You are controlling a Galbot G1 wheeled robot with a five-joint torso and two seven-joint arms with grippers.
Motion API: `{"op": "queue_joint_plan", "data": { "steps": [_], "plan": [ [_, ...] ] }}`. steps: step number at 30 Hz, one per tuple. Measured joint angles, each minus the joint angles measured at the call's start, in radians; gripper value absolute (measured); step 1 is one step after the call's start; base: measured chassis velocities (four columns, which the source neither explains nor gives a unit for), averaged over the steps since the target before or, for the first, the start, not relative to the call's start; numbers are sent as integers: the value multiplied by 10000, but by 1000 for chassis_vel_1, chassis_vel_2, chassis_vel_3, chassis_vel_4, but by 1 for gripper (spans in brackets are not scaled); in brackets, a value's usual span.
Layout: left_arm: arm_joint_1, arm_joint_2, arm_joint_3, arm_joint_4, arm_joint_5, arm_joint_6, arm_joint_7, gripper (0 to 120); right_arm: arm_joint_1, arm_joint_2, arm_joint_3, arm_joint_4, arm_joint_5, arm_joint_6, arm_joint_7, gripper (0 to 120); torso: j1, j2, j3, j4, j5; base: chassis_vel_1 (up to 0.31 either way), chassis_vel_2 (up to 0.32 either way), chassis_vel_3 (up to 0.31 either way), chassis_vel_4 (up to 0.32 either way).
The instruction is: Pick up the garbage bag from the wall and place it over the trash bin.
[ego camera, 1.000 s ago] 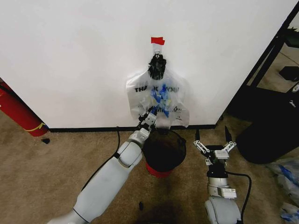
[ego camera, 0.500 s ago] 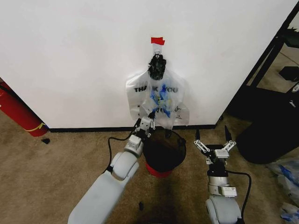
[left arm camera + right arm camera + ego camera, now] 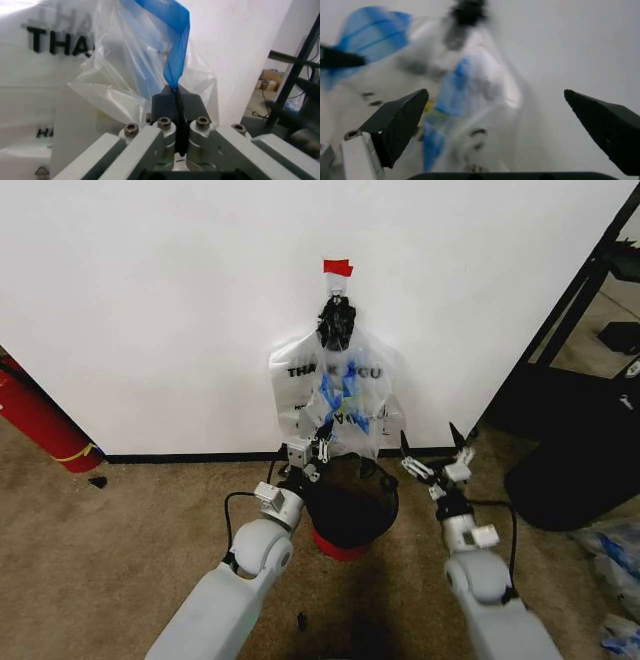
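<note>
Bag (image 3: 338, 395) hangs on the wall (image 3: 150, 310) above the bin (image 3: 350, 510). Left gripper (image 3: 318, 442) is clamped on a blue strip (image 3: 175, 56) in front of the bag. Right gripper (image 3: 432, 448), fingers apart, hovers just beside the bag.

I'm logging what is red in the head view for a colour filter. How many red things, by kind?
Red tape above the garbage bag: 1
Red cylinder by the wall: 1
Red bottom of the trash bin: 1
Total: 3
</note>
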Motion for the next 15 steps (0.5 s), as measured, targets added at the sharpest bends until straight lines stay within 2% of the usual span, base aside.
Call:
{"op": "queue_joint_plan", "data": {
  "steps": [5,11,15],
  "plan": [
    [-65,-44,58,-39,-388,-60,98,0,1105,-715,-317,-860,-279,3,-367,100,1,0,0,-4,1,0,0,0,0],
    [-169,-193,223,-130,-462,-38,140,0,2900,-1923,-1410,-1917,-1620,274,-1766,100,1,0,1,-2,1,0,0,0,0],
    [-251,-251,318,-130,-419,1,137,0,3870,-2406,-2044,-2324,-2690,50,-2138,100,1,0,1,-2,1,0,0,0,0]
  ]
}}
